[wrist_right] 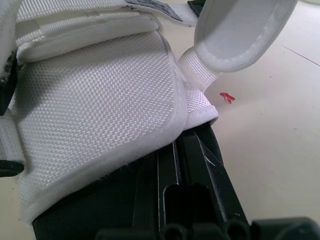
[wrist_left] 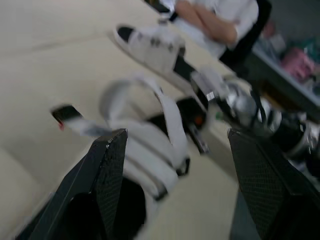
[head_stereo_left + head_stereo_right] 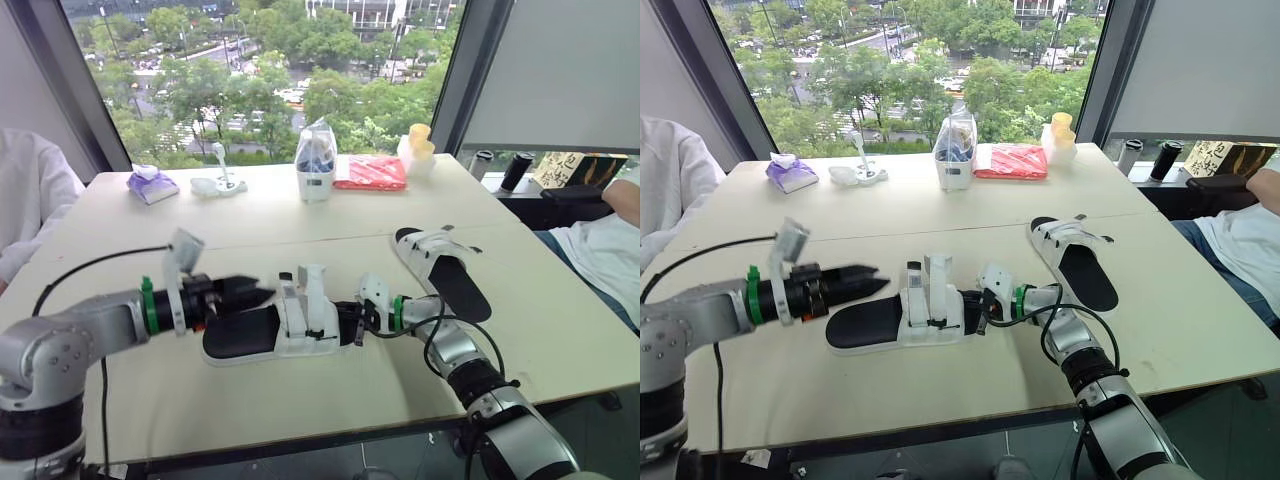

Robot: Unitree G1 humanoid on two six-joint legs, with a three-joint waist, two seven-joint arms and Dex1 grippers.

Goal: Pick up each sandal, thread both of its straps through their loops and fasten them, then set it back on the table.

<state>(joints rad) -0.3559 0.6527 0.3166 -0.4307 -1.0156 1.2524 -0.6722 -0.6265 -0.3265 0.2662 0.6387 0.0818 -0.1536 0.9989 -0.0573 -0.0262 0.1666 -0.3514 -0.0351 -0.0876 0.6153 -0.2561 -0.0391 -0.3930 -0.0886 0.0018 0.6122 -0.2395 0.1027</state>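
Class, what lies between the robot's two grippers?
The nearer white sandal, straps upright, between left gripper and right gripper, seen in the eye views.

Beige table [image 3: 300,400], big window [image 3: 250,80], leafy daylight

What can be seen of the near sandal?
The near sandal has a white sole, a black footbed and two white woven straps with black loops. The straps stand up, apparently unfastened. It lies flat on the table, lengthwise between the grippers. The open left gripper is above its bare end, and the right gripper is against its strapped end.
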